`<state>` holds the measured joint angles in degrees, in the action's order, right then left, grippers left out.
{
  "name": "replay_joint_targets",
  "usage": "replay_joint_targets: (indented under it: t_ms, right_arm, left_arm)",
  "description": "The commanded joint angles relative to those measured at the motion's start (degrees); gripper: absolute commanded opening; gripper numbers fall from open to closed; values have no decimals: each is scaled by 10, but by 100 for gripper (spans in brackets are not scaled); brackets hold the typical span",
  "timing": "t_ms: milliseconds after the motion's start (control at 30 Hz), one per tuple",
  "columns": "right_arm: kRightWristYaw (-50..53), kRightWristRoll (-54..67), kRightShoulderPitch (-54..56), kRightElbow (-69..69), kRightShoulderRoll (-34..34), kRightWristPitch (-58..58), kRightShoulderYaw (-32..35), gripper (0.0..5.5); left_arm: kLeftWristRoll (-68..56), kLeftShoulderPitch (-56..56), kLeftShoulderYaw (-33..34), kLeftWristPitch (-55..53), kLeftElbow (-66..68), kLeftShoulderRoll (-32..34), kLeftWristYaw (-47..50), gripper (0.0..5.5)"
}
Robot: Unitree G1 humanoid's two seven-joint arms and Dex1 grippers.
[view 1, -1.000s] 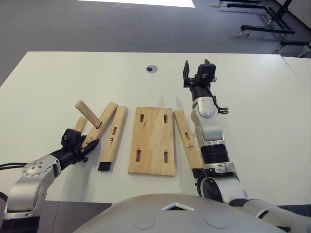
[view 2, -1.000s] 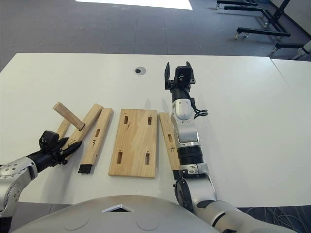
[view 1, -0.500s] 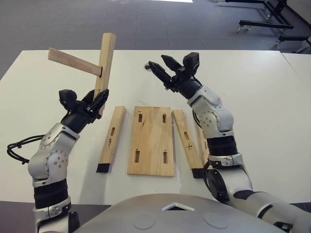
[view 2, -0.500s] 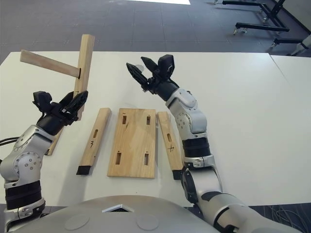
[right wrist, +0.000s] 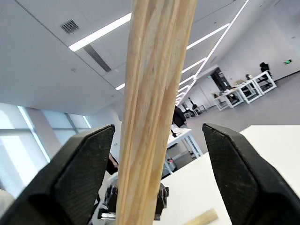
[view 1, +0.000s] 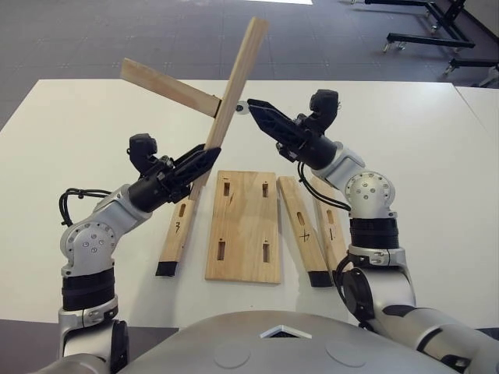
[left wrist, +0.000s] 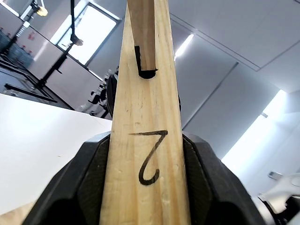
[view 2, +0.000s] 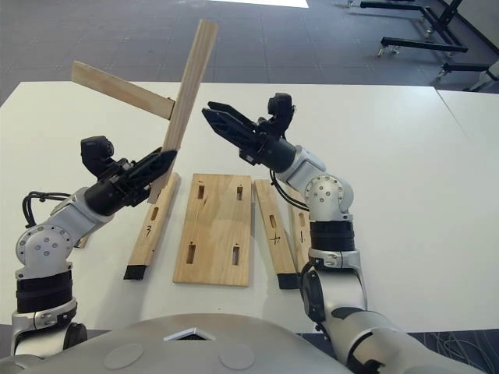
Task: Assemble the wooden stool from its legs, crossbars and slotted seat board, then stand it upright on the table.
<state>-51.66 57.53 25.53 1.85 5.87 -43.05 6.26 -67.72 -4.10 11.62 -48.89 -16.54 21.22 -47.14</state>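
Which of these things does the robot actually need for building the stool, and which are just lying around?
For the job: held leg with crossbar, in left gripper; seat board; loose leg on its left; two legs on its right.
Lying about: black wheeled frames on the floor beyond the table.

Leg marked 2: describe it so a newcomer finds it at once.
Above the white table, left of the slotted seat board, the left gripper holds one wooden leg tilted in the air. Unlike the legs lying flat, it has a crossbar plugged into its slot.
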Motion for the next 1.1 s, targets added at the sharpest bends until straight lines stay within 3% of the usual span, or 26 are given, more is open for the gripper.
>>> replay_joint_targets:
  t_ms: [33,433,700,1067,1100]
  right_arm:
    - [3,14,0,-13,-6,-17,-5,345]
    - [47,8,25,18,-30,-20,-1,345]
    - [47,24,31,19,-38,-9,23,214]
    - [30,5,27,4,-36,17,19,210]
    - [24,-4,24,-1,-30,29,20,210]
  left_arm:
    - [-13,-8,-9,-17,-7,16,-12,203]
    - [24,-15,-37,-6,14,21,-14,203]
    - [40,-1,-38,4,14,18,-22,203]
    - [76,6,-41,52,31,10,-22,203]
    - [72,1,-30,60,40,3,-13,239]
